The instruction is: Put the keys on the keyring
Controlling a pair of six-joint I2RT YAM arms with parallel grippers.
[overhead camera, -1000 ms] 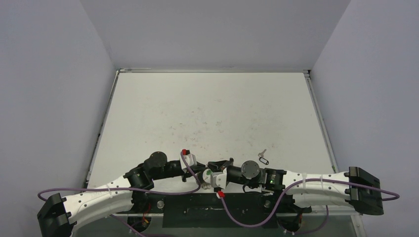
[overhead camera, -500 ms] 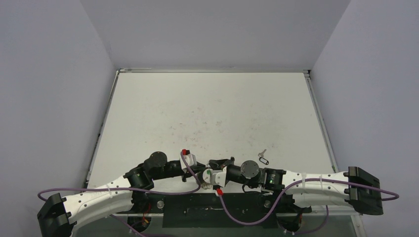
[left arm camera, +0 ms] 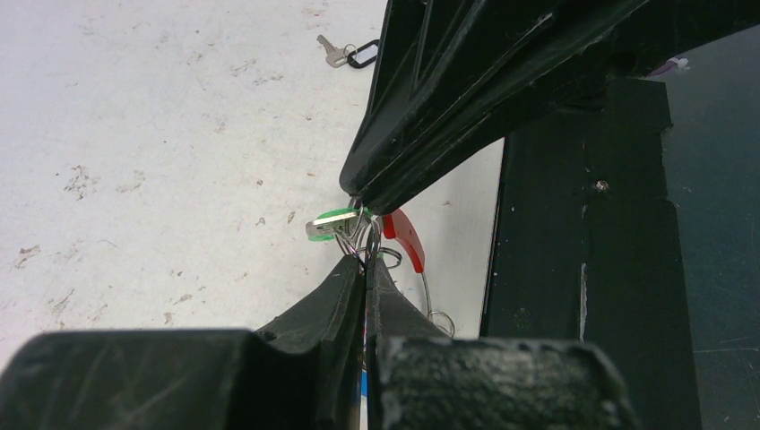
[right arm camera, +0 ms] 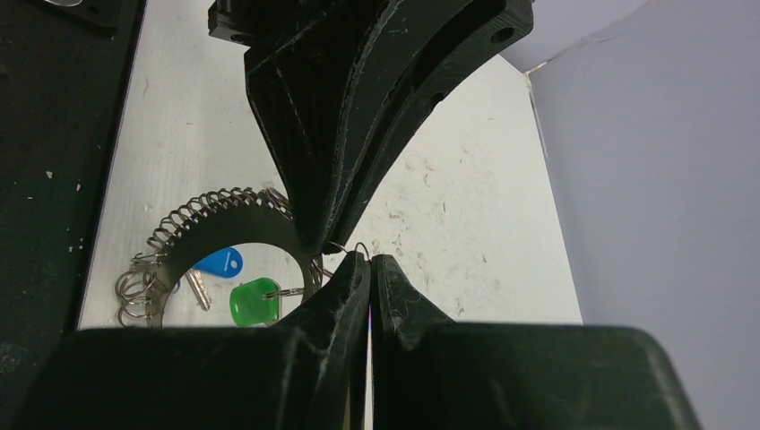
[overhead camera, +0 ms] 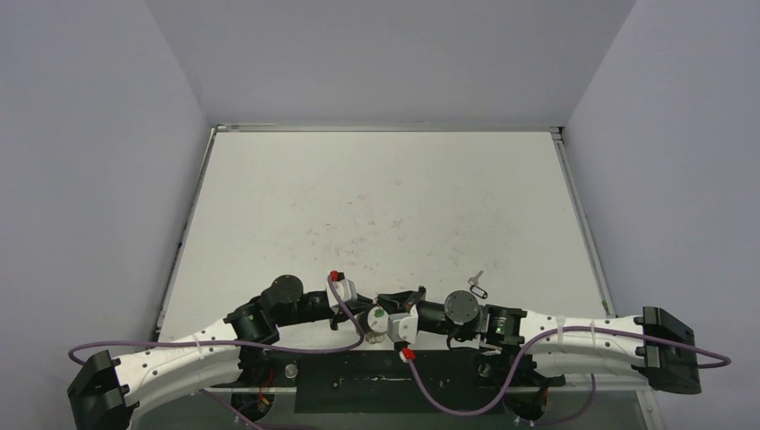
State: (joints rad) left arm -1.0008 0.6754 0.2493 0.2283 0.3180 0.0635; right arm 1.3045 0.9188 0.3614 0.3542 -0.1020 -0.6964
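My left hand and right hand are both pinched shut, tip to tip, on the keyring wire at the overhead view's bottom centre. The green key dangles beneath. If I tug unevenly, the wire may slip free and spring shut.

**Left arm** — white moulded shell dotted with small dark screw holes; black angular block at the end farthest from the hand; round black motor housing just behind the hand.
**Right arm** — same build, mirrored.
**Purple cable** — one looped along each arm, ending in a red plug close behind the hand.
**Left gripper**, **right gripper** — matt black printed fingers, wedge-shaped, with fine layer lines, tapering to narrow tips.
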